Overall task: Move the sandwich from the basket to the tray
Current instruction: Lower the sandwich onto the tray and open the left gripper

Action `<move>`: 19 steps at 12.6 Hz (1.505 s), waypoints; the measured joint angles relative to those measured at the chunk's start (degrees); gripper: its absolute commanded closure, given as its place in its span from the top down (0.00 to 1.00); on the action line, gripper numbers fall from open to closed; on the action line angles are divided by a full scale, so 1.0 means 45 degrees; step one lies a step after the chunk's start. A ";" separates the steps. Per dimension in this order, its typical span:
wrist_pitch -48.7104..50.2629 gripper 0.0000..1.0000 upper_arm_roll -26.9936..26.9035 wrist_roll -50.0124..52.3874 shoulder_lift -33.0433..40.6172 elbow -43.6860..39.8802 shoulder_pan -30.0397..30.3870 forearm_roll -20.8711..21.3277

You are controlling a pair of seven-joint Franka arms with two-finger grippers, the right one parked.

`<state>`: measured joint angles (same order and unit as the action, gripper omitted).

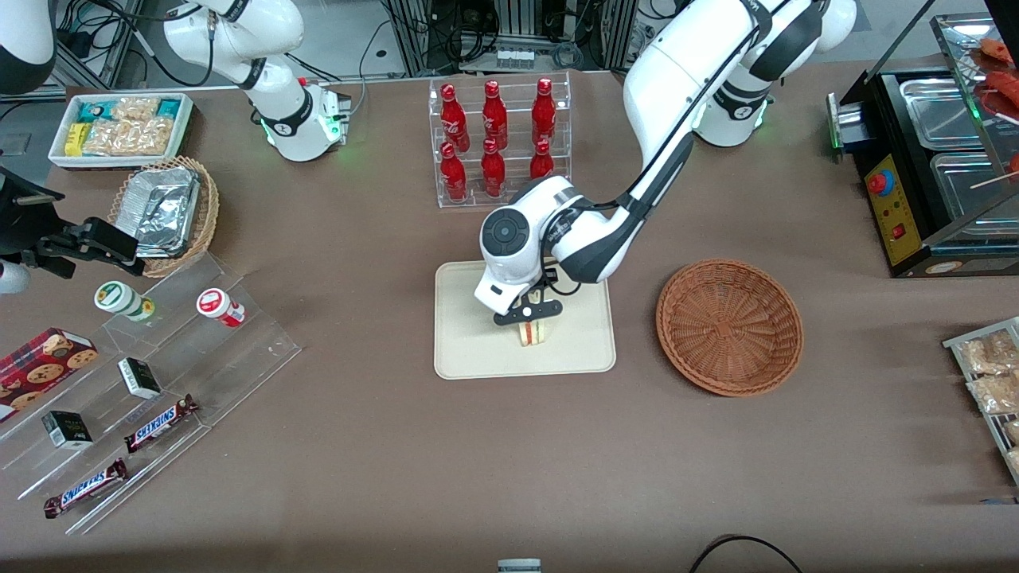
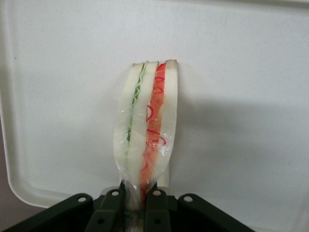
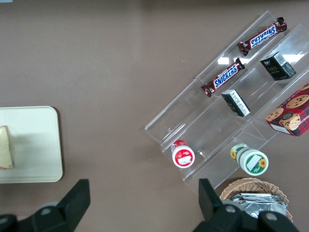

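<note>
Sandwich (image 2: pixel 147 130) stands on edge between your fingers (image 2: pixel 157 208) — pinched at one end, over the tray (image 1: pixel 470 334). Your gripper (image 1: pixel 532 317) points down from a bent wrist, the arm reaching over the worktop (image 1: pixel 382 446) — the basket (image 1: pixel 728 325) sits well apart.

Left arm stretched forward and bent down, gripper (image 1: pixel 532 317) low, fingers (image 2: pixel 157 209) nearly together

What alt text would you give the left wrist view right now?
The claw is shut on the sandwich, pale bread with green and red filling, held edge-up over the cream tray.
</note>
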<state>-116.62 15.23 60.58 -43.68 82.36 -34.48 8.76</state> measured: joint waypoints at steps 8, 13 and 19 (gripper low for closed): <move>0.0249 1.00 -0.0045 0.0334 0.0704 -0.0580 0.0020 0.0060; 0.1657 1.00 -0.0714 0.0259 0.2283 -0.0566 0.0236 0.0110; 0.2447 1.00 -0.1804 -0.1694 0.4036 0.1298 0.1421 0.0143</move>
<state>-105.61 7.11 52.96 -25.52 88.20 -28.09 9.40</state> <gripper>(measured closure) 0.000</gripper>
